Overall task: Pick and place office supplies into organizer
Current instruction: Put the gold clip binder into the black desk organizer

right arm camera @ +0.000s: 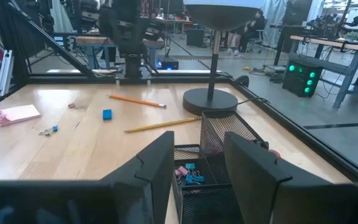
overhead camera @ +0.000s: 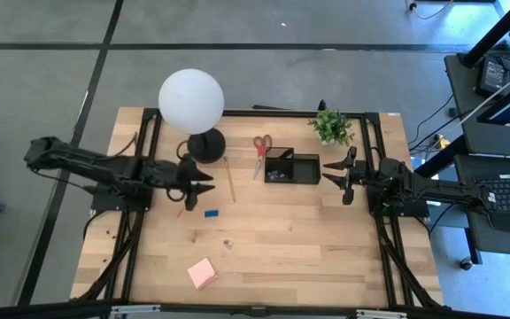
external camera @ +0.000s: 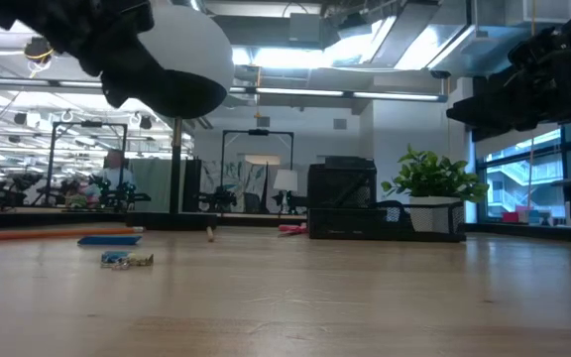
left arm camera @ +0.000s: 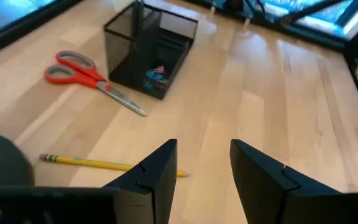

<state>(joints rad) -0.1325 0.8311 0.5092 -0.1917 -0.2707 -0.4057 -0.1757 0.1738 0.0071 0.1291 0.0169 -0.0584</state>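
I hold the left gripper [overhead camera: 204, 189] above the worktop [overhead camera: 308, 257] with its jaws partly open and empty. The right gripper [overhead camera: 336, 175] waits just beside the organizer [overhead camera: 291, 167], on the side away from the left arm; its jaws are also open and hold nothing.

Step in hand, as I judge it: select and approach one loose supply with the left gripper. To do it well:
1. Rotate the wrist so the jaws close across the pencil's shaft, not along it.
2. Descend until the fingertips almost touch the wood, then close at mid-length so the pencil does not tip.
3. Keep clear of the lamp base [overhead camera: 206, 145], which stands near the jaws.

Positions relative to the left jaws:
- A yellow pencil [left arm camera: 107, 164] lies just ahead of the fingertips, crosswise to them.
- The blue eraser [overhead camera: 211, 213] lies near, slightly to one side.
- A second, orange pencil [right arm camera: 137, 100] lies close under the arm; I cannot tell the exact spot from above.
- The scissors [left arm camera: 91, 78] lie farther ahead, touching or nearly touching the organizer's near wall.
- The organizer sits beyond them, with small coloured clips [left arm camera: 156, 73] already in one compartment.
- A loose clip [overhead camera: 227, 241] and the pink sticky-note pad [overhead camera: 202, 273] lie well apart, back toward the worktop's front edge.
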